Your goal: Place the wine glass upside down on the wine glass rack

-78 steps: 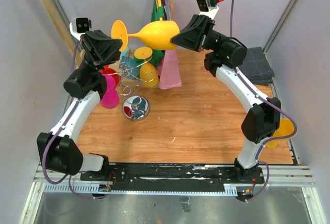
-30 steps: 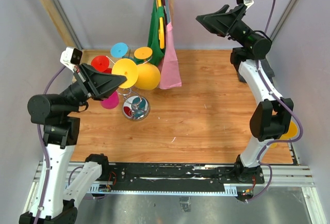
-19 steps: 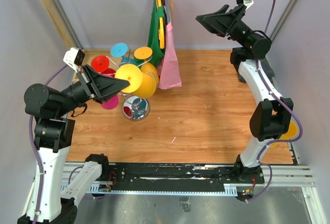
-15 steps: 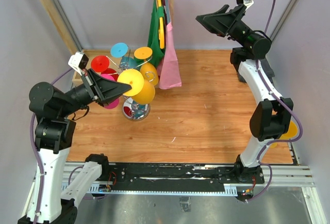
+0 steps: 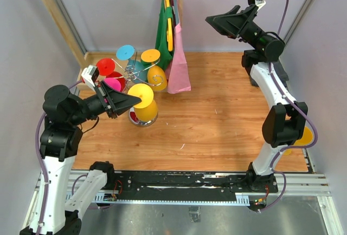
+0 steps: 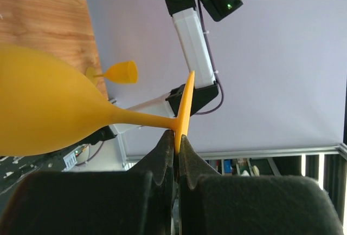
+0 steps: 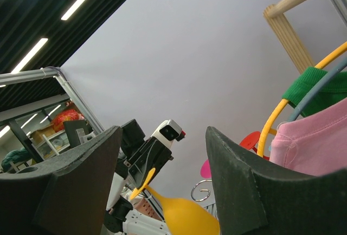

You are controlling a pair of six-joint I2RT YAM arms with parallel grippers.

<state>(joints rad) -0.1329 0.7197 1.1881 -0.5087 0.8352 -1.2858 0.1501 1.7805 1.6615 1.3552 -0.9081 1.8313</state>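
Your left claw (image 6: 176,143) pinches the yellow wine glass (image 5: 145,109) by the edge of its thin disc foot. The glass hangs bowl-down at the near side of the wine glass rack (image 5: 133,72), over its mirror base. Hooking it on is left, I judge. Your right claw (image 7: 162,132) is spread and empty, far right. The glass looks like smooth opaque plastic, and the rack is curled chrome wire.

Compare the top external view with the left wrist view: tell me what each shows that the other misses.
Only top external: coloured glasses hung on the wine glass rack, and hanging clothes. Only left wrist: the left gripper shut on the thin edge of the foot of the yellow wine glass. Both: that glass and the right arm.
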